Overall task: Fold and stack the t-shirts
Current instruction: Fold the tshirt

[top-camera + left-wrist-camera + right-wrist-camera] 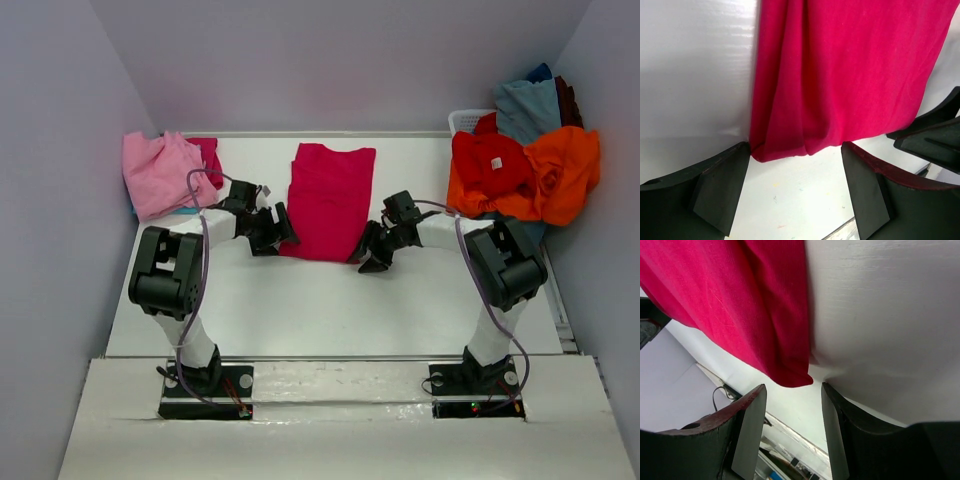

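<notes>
Empty left hand [795,187] gapes, empty right hand [792,432] stands half-open, at near corners of the crimson t-shirt [330,200].

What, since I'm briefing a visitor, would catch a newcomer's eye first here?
The crimson-magenta t-shirt lies flat at the centre of the table, with the left gripper and right gripper open at its near corners. A bright heap of orange and red shirts piles at the far right; a pink shirt sits far left.

White table [330,310] fills centre frame. Pale lavender walls [330,60] at left, top, right. White board [330,440] along bottom edge. Even, soft light.
</notes>
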Action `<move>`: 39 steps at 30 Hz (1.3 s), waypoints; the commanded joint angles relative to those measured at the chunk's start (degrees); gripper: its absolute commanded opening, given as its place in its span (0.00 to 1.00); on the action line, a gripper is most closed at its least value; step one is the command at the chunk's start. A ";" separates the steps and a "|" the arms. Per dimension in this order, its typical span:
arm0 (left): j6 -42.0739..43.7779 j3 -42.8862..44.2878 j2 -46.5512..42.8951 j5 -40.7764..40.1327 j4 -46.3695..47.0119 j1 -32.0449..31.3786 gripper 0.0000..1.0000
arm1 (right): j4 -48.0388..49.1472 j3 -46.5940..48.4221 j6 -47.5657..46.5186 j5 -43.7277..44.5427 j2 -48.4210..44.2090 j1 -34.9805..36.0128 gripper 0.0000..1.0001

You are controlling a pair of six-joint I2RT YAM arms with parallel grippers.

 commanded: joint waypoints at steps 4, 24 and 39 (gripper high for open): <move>0.28 -5.13 -1.67 -2.19 -4.66 -0.04 0.88 | 2.21 -1.15 -0.05 2.13 -0.53 0.54 0.54; -0.42 -5.74 -0.88 -1.58 -4.93 0.49 0.88 | 3.70 2.36 -1.90 7.32 3.51 0.54 0.50; -2.00 -5.92 1.75 1.06 -2.20 1.02 0.75 | 2.91 2.99 -2.16 7.32 3.87 0.54 0.26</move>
